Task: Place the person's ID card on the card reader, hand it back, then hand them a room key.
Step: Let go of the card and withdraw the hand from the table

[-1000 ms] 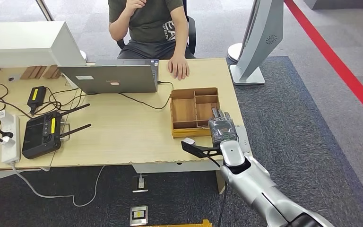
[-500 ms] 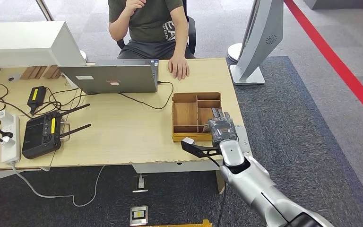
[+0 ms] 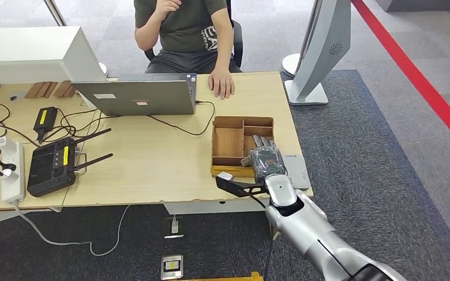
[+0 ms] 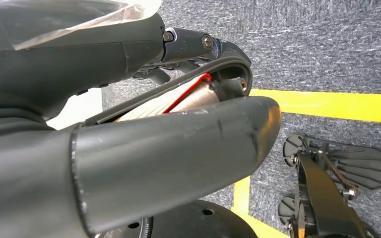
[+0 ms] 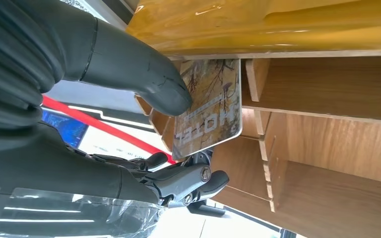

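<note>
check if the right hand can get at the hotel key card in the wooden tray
Probably yes: the right hand is already at the wooden tray, thumb pressing the hotel key card against its fingers, and nothing blocks it.

My right hand [image 3: 265, 161] shifted left, now over the near-right compartment of the wooden tray [image 3: 228, 140]. Tray slid a bit toward me on the tabletop [image 3: 152, 158]. More of the white card reader [image 3: 297, 170] is uncovered beside my hand. Thumb and fingers [image 5: 198, 181] now pinch the hotel key card [image 5: 209, 106].
</note>
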Robot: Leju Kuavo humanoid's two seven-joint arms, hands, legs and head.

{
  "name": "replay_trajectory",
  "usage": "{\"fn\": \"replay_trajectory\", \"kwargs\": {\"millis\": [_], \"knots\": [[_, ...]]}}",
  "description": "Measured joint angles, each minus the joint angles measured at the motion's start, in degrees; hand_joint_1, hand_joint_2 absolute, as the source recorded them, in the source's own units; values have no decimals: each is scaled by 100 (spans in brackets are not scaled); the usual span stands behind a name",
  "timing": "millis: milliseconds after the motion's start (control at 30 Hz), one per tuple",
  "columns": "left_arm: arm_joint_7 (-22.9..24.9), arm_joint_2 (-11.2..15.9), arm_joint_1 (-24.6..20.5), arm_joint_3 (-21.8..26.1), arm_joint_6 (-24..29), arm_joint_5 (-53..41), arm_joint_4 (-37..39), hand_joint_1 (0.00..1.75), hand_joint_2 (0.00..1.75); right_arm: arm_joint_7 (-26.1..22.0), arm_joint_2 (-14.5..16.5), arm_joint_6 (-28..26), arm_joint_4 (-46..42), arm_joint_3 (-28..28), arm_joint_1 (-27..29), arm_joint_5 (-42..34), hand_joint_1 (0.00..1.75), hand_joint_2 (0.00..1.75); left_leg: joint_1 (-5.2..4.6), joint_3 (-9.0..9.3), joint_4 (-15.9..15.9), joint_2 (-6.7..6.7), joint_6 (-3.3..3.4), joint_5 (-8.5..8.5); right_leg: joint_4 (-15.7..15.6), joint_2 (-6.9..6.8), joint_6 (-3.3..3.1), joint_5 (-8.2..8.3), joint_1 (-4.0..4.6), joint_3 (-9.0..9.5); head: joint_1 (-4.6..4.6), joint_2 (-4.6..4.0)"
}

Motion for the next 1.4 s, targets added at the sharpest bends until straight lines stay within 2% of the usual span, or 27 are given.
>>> {"fn": "replay_trajectory", "kwargs": {"millis": [333,567,700,1400], "knots": [[-40,0,3,-2,-2,-32,0,0,0,48,-21,-98,-140,3,-27,66,175,175,0,-2,0,0,0,0,1,0,0,0,0,-1,-1,0],[-114,9,7,-34,-74,-117,0,0,0,210,-354,616,-982,-31,-366,491,175,175,-1,-1,1,0,0,1,0,0,0,2,-1,-1,1,0],[-120,11,6,-44,-80,-134,0,0,0,209,-507,813,-1406,-31,-545,587,175,175,-1,0,2,-1,0,1,0,0,0,2,-1,1,1,0],[-125,37,2,-121,-70,-148,0,0,0,140,-738,646,-1679,131,-909,526,175,175,0,-2,2,-1,-1,0,1,0,-1,2,0,0,-1,0]]}}
